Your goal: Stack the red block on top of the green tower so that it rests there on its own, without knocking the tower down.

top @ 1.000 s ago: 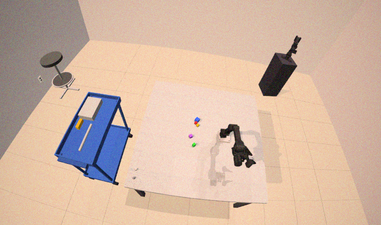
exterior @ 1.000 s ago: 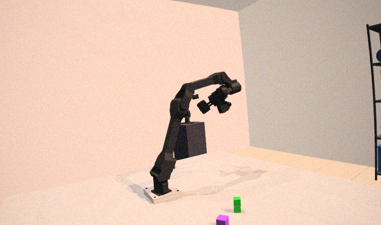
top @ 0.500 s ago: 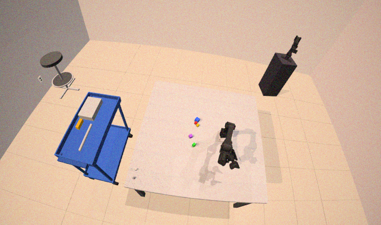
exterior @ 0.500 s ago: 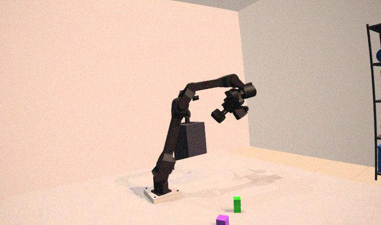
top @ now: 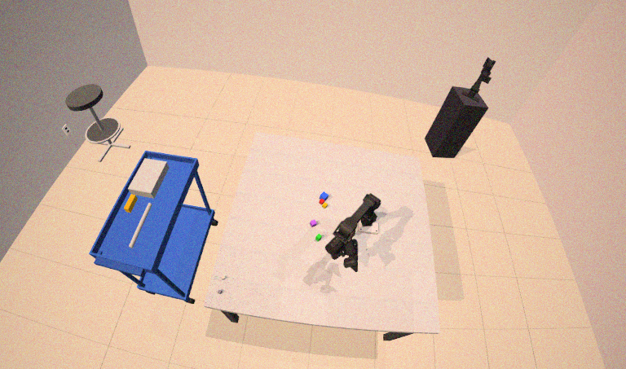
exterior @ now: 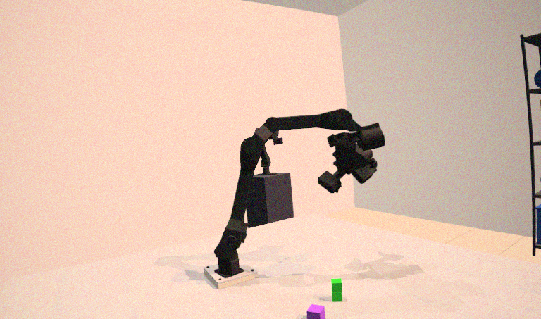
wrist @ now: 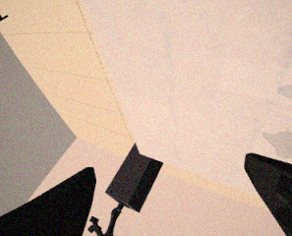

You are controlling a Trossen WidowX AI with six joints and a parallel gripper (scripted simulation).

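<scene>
The small red block [top: 321,201] lies on the table, close between a larger blue block and a yellow block in the top view; whether it touches them is too small to tell. It is out of view in the exterior view and the wrist view. The green tower [top: 318,237] [exterior: 337,290] is two green cubes stacked upright. My gripper [exterior: 346,180] [wrist: 171,168] is open and empty, high above the table, tilted, and to the right of the tower in the top view. Its wrist view shows neither the red block nor the tower.
The blue block [top: 324,195] and yellow block [top: 324,205] are beside the red one. A purple block [top: 313,223] [exterior: 315,312] stands near the tower. The table [top: 276,171] also bears the arm's base. A blue cart [top: 184,249] and dark pedestal [top: 454,125] [exterior: 275,200] [wrist: 133,179] stand beyond the table.
</scene>
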